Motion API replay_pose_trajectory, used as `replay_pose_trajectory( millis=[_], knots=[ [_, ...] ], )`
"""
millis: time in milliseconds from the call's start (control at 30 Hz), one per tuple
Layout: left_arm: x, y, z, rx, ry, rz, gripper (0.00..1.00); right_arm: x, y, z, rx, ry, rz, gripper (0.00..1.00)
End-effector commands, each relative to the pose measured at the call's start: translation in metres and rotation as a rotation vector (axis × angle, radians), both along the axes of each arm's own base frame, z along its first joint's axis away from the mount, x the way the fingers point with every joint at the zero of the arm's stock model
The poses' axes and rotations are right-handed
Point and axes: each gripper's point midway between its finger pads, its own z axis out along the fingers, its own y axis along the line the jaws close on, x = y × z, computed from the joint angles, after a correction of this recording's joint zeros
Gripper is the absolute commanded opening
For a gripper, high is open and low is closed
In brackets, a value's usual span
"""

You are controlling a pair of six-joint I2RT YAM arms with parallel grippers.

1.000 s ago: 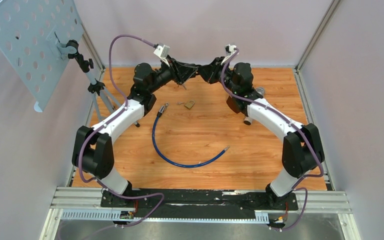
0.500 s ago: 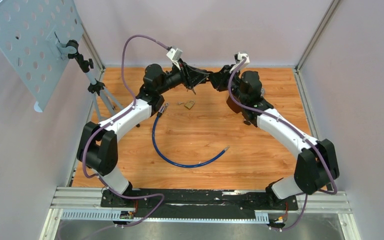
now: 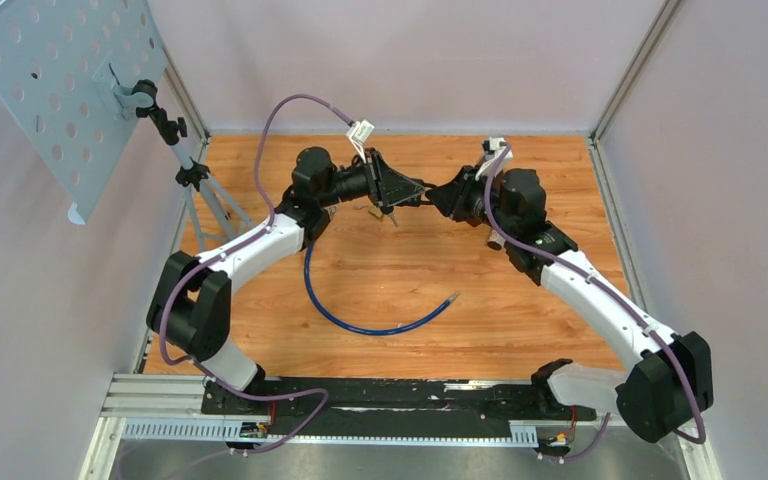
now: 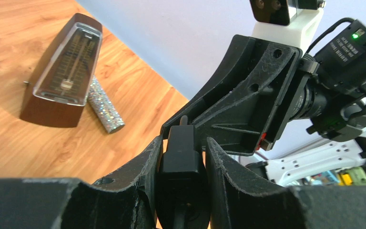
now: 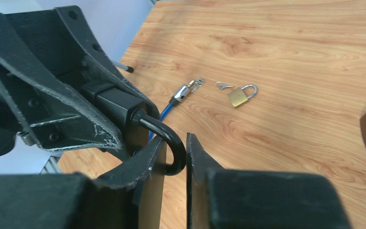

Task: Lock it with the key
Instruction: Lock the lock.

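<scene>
Above the table's (image 3: 520,300) far middle, left gripper (image 4: 183,148) pinches black lock (image 4: 181,160); right gripper (image 5: 175,143) loosens around its shackle (image 5: 159,126). Key (image 5: 225,85) lies on tabletop by brass padlock (image 5: 242,94). Best, prob.: L steady, R moves shackle straight, no twist.

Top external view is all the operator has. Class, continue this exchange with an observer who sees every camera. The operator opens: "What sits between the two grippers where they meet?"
Observer: The left gripper is shut on a black lock body, with one finger pressed on each side.
Operator: And the right one?
Observer: The right gripper is opening slightly around the shackle that curves out of that body.
Operator: Is a key in either gripper?
Observer: No. A small key lies on the table beside a brass padlock.
</scene>
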Motion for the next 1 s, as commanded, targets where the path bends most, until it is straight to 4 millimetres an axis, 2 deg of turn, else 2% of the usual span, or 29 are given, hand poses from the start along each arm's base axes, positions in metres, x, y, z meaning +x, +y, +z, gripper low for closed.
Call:
replay_pose_trajectory(
  millis=[0,100,233,300,433,567,667,867,967],
  knots=[
    [-0.025,-0.006,0.036,-0.104,0.059,-0.053,0.0,-0.037,0.02,0.091,0.182,-0.157,0.183,0.23],
    [-0.026,0.0,0.051,-0.147,0.091,-0.029,0.0,-0.036,0.011,0.095,0.181,-0.149,0.159,0.35],
    [-0.02,0.011,0.066,-0.192,0.113,0.029,0.0,-0.032,-0.003,0.101,0.184,-0.134,0.084,0.57],
    [-0.018,0.018,0.075,-0.23,0.117,0.052,0.0,-0.03,-0.009,0.101,0.196,-0.114,0.041,0.62],
    [-0.019,0.027,0.094,-0.29,0.11,0.075,0.0,-0.028,-0.023,0.103,0.23,-0.092,-0.043,0.65],
    [-0.022,0.033,0.107,-0.323,0.112,0.093,0.0,-0.036,-0.027,0.123,0.312,-0.087,-0.059,0.65],
    [-0.025,0.039,0.119,-0.364,0.113,0.105,0.0,-0.043,-0.019,0.134,0.362,-0.057,-0.006,0.64],
    [-0.038,0.047,0.148,-0.484,0.162,0.055,0.0,-0.051,0.005,0.13,0.439,0.097,0.129,0.63],
    [-0.043,0.048,0.153,-0.512,0.187,0.028,0.0,-0.052,0.011,0.134,0.473,0.107,0.159,0.63]
  ],
)
